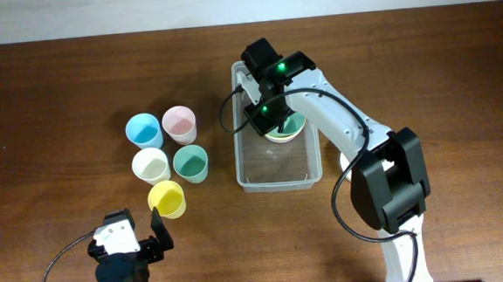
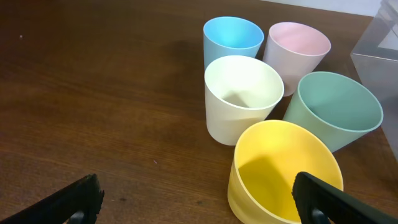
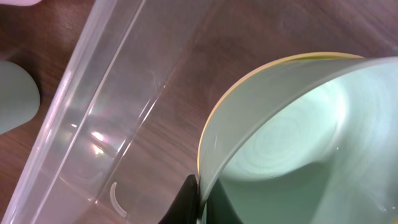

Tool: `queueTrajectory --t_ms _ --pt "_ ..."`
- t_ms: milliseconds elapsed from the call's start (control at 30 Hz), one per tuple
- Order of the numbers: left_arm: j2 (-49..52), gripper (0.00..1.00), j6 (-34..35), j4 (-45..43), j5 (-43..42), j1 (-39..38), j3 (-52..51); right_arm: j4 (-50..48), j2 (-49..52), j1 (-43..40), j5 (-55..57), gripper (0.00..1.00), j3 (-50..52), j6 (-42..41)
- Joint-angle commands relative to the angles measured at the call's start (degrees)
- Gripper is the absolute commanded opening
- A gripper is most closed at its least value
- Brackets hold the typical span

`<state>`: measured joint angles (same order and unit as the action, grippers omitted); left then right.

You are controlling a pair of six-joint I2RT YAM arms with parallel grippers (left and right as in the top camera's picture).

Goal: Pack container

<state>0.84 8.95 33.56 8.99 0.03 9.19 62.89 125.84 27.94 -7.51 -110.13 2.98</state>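
**Bowl placement into container: right arm engaged, left arm on standby**

**Location of the work.** The container (image 1: pixel 316 159) lies right of the bench's centre, nearer the far edge, with its long sides running from far to near.

**Right arm.** The right gripper (image 3: pixel 200 205) reaches down into the far half of the container. Its jaws are clamped on the rim of a mint-green bowl (image 3: pixel 298 143), one finger on each side of the wall. A thin yellow rim (image 3: pixel 298 56) shows just outside the green one, so a yellow bowl is probably nested beneath it. The rim grip leaves the underside free, which suits setting the bowl flat on the container floor. Whether it already touches the floor cannot be told.

**Left arm.** The left gripper (image 2: pixel 199 208) waits near the near-left corner with its jaws wide apart, aimed at the yellow cup (image 2: pixel 283 171). This posture suits taking that cup next.

**Clearances.**
- The near half of the container floor is bare and open for further items.
- The long wall on the right runs close to the bowl, so little sideways margin exists there.
- The blue cup (image 1: pixel 143 130), pink cup (image 1: pixel 180 123), cream cup (image 1: pixel 151 165) and teal cup (image 1: pixel 191 163) stand close together, left of the container. The yellow cup is the outermost and the easiest to straddle.
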Motion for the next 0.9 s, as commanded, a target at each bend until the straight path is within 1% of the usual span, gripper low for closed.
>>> queueTrajectory --t_ms 0,100,300,467,567,700,867 --pt "-0.5 0.99 -0.9 -0.1 -0.4 0.1 -0.3 0.6 -2.4 0.2 1.5 0.04 -1.7 -0.5" --pt "-0.5 0.99 -0.9 -0.1 -0.4 0.1 -0.3 1.0 -2.4 0.2 7.0 0.04 -1.7 -2.6" --pt "-0.5 0.99 -0.9 -0.1 -0.4 0.1 -0.3 1.4 -2.4 0.5 6.0 0.04 -2.3 -2.6" --pt "-0.5 0.99 -0.9 -0.1 -0.4 0.1 -0.3 3.8 -2.5 1.6 5.9 0.04 -5.8 -2.5" --pt "-0.5 0.99 -0.9 -0.1 -0.4 0.1 -0.3 5.5 -2.5 2.3 1.9 0.04 -9.3 1.4" --pt "-0.5 0.99 -0.9 -0.1 -0.4 0.1 -0.3 7.6 -2.5 2.5 2.0 0.04 -13.3 0.7" --pt "-0.5 0.99 -0.9 -0.1 -0.4 0.1 -0.3 9.3 -2.4 2.3 3.7 0.04 -13.1 -0.5"
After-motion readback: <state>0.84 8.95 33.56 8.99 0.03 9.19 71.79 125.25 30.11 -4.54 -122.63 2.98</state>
